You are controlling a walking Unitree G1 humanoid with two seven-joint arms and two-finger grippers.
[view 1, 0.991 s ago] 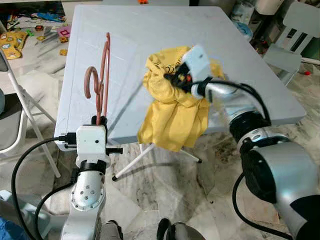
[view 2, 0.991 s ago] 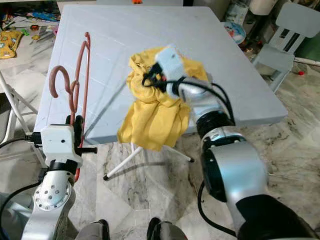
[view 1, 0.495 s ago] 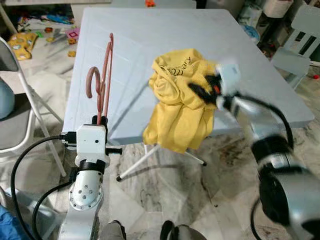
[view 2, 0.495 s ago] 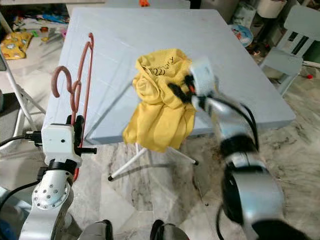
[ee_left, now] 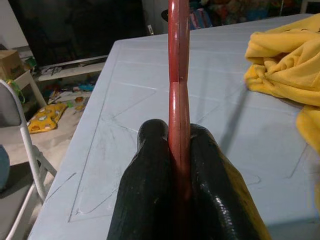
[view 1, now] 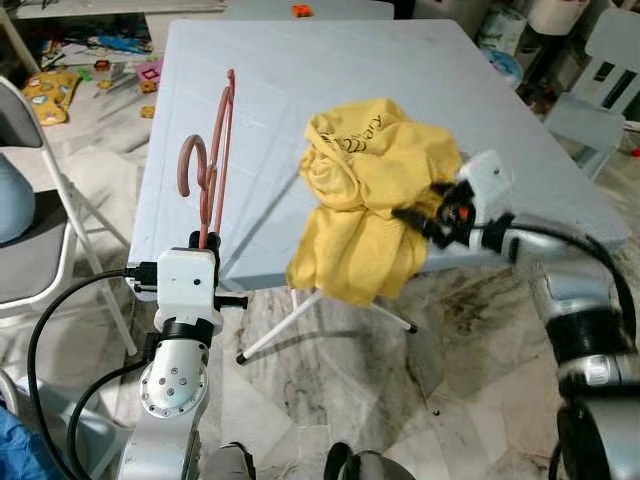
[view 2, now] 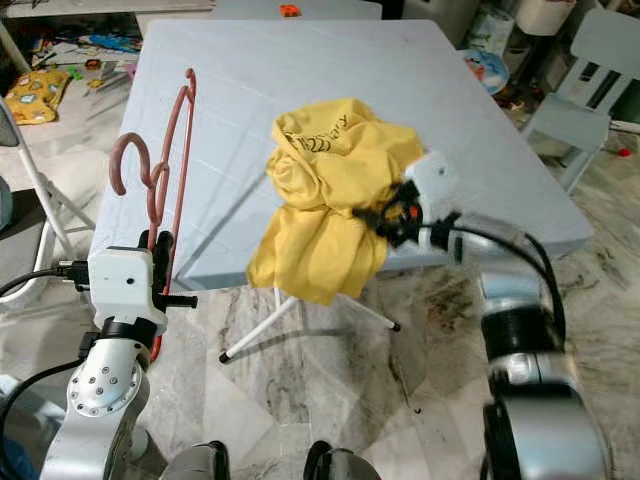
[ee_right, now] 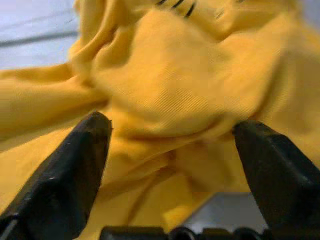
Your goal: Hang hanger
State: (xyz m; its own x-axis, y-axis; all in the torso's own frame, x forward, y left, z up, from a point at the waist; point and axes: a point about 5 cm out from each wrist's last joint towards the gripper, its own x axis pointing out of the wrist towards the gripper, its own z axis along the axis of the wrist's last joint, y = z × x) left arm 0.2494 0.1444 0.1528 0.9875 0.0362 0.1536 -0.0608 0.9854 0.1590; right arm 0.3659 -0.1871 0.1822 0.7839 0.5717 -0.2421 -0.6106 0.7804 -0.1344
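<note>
The left gripper (ee_left: 178, 165) is clenched tight on the reddish-brown hanger (view 1: 207, 160) — the wrist view shows the two black fingers (ee_left: 147, 190) pinching the hanger's thin frame right between them. The hanger stands nearly upright above the gripper, over the near-left part of the pale blue surface (view 1: 300, 70), with its hook curling out toward 9 o'clock. From the head camera it sits at about 9 o'clock from the yellow shirt (view 1: 370, 190), well apart from it.

The shirt is a bunched-up heap with some dark lettering on top, lying at the near edge of the surface; a good chunk of it droops over that edge toward 6 o'clock.

The right gripper (view 1: 420, 218) is at the shirt's 3 o'clock side, pointed into the fabric. Its fingers (ee_right: 70, 170) are spread wide and released — the wrist view has yellow cloth between and beyond them, but nothing pinched.

Around the surface: a folding chair (view 1: 40, 210) at 9 o'clock, toys and clutter (view 1: 60, 70) on the floor at about 10 o'clock, and a pale chair (view 1: 590, 80) off at 2 o'clock. The floor is marbled stone.
</note>
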